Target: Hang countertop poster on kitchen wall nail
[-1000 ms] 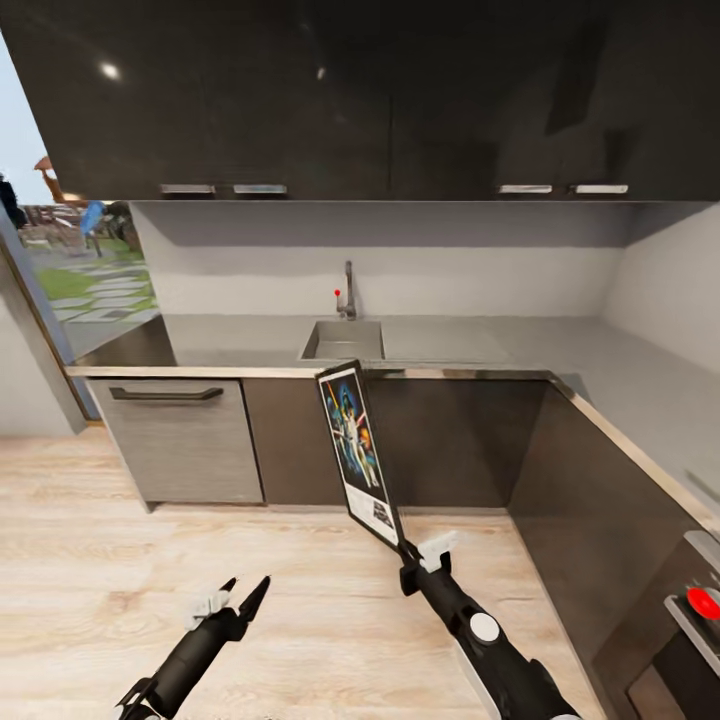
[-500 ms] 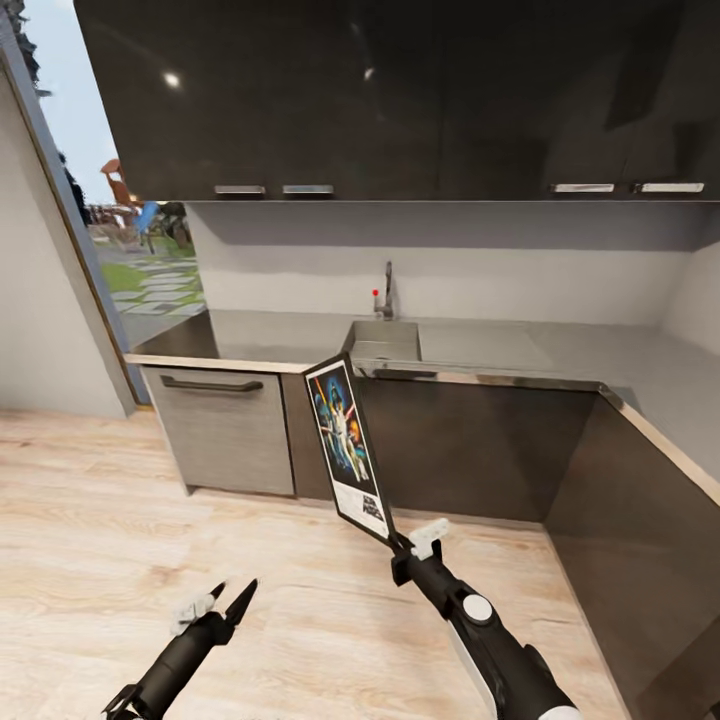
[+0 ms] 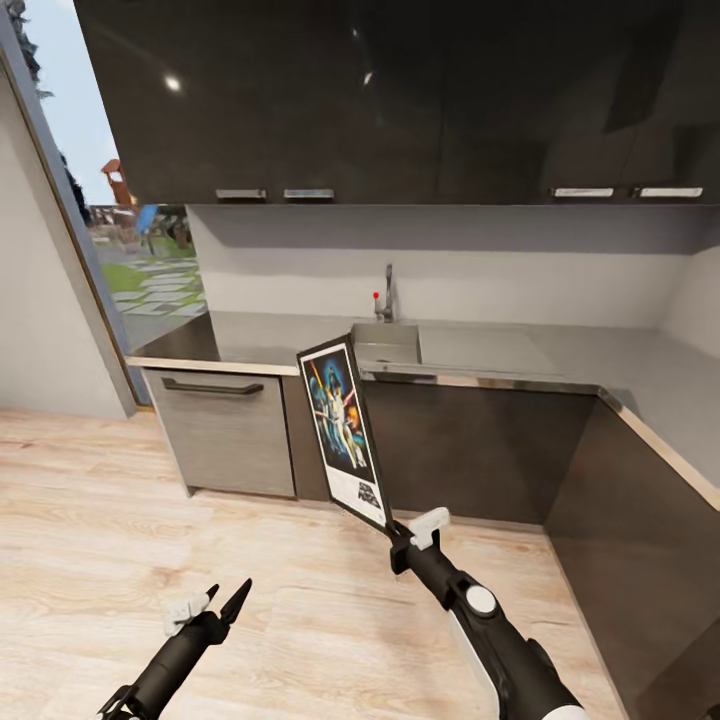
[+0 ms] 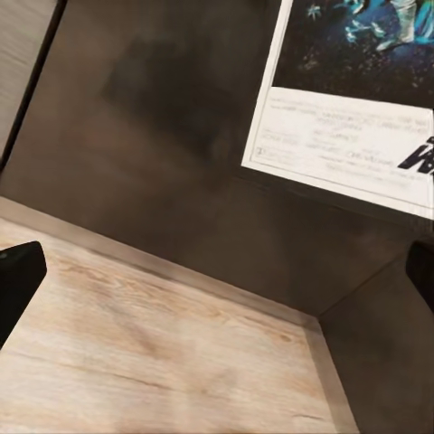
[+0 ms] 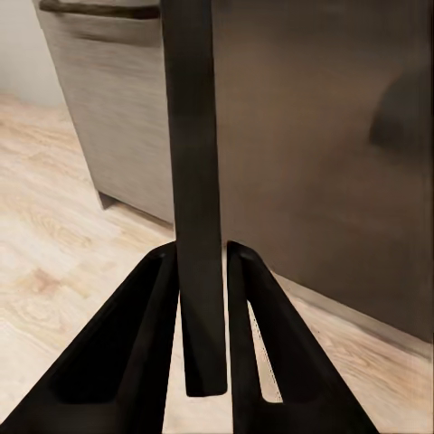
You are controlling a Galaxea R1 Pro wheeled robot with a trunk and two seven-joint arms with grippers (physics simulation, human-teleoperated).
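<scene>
Clearly the right gripper (image 3: 392, 535) is clamped on the bottom edge of the poster (image 3: 343, 432), holding it upright off the kitchen countertop (image 3: 560, 362) for carrying to a nail, while the left gripper (image 3: 222, 605) hangs spread and empty.

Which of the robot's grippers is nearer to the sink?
Right. The right gripper, shut on the poster, is in front of the sink; the left gripper hangs lower and farther back.
</scene>
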